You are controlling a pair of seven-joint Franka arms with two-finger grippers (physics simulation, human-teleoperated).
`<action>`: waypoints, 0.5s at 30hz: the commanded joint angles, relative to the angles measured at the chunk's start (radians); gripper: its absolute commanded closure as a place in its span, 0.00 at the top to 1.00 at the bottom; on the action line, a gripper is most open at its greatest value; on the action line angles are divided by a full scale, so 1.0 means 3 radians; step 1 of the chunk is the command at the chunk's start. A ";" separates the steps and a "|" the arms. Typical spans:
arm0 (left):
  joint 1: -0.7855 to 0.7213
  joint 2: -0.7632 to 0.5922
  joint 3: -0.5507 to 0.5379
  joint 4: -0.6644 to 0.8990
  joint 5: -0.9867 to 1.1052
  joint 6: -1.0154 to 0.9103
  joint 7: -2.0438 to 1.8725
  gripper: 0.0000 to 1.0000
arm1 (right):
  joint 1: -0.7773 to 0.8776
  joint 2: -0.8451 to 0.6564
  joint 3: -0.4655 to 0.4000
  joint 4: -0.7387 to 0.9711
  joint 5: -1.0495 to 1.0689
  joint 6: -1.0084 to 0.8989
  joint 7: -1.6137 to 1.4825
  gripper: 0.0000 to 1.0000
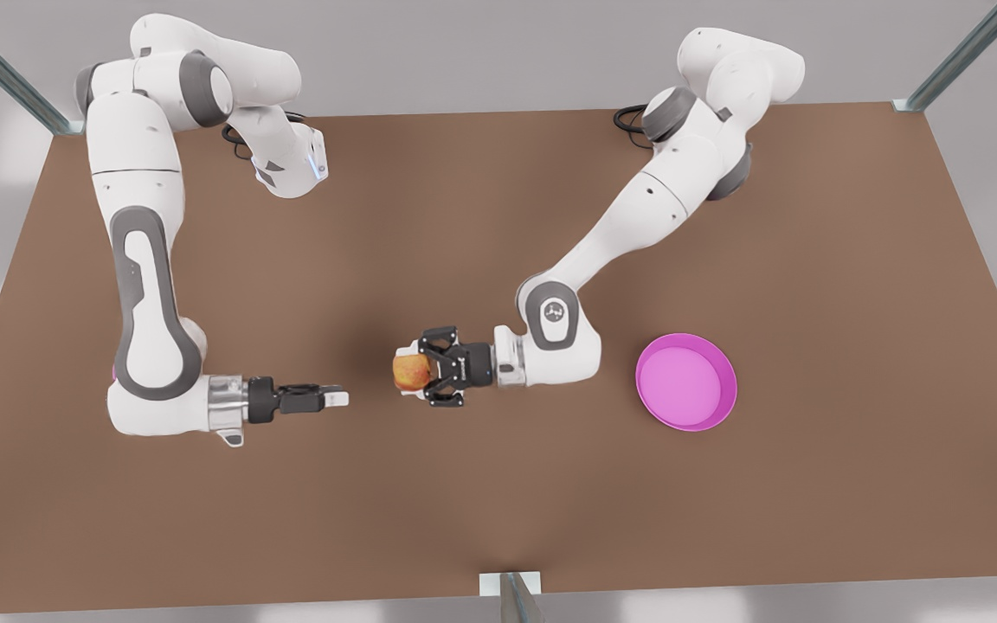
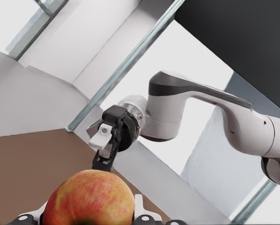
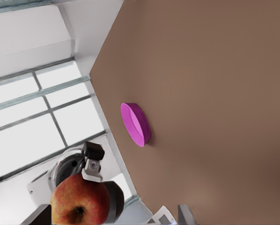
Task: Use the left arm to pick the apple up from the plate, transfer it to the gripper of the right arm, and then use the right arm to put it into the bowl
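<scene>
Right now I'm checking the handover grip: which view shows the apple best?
The left wrist view: the apple sits large in the left gripper. The front view shows it small, facing the right gripper; the right wrist view shows its far side.

I see both my arms (image 1: pixel 148 285) as glossy white rounded shells with mid-grey joint rings and grey inlay panels along the links. One wrist housing (image 1: pixel 553 313) carries a small grey round emblem. A bright silver flange (image 1: pixel 227 405) sits behind each black hand (image 1: pixel 438 367); one hand's fingers (image 1: pixel 336 399) end in pale pads. Black cables (image 1: pixel 628 117) loop at both bases, and a thin blue light strip (image 1: pixel 318 169) glows on one link
</scene>
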 commanded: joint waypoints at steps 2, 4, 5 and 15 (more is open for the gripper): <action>-0.0030 -0.0001 -0.0008 0.0016 -0.0054 0.0162 0.2658 0.67 | -0.0023 0.0093 0.0002 -0.0038 0.0315 0.0022 -0.0958 1.00; -0.0035 -0.0001 -0.0008 0.0016 -0.0054 0.0172 0.2653 0.67 | -0.0038 0.0113 0.0007 -0.0120 0.0341 0.0012 -0.1142 1.00; -0.0035 -0.0001 -0.0008 0.0016 -0.0054 0.0182 0.2658 0.67 | -0.0038 0.0113 0.0007 -0.0222 0.0453 0.0012 -0.1280 1.00; -0.0051 0.0076 -0.0013 0.0083 -0.0146 0.0188 0.2704 0.67 | -0.0176 -0.0025 0.0385 -0.0483 0.0505 0.0057 -0.1690 1.00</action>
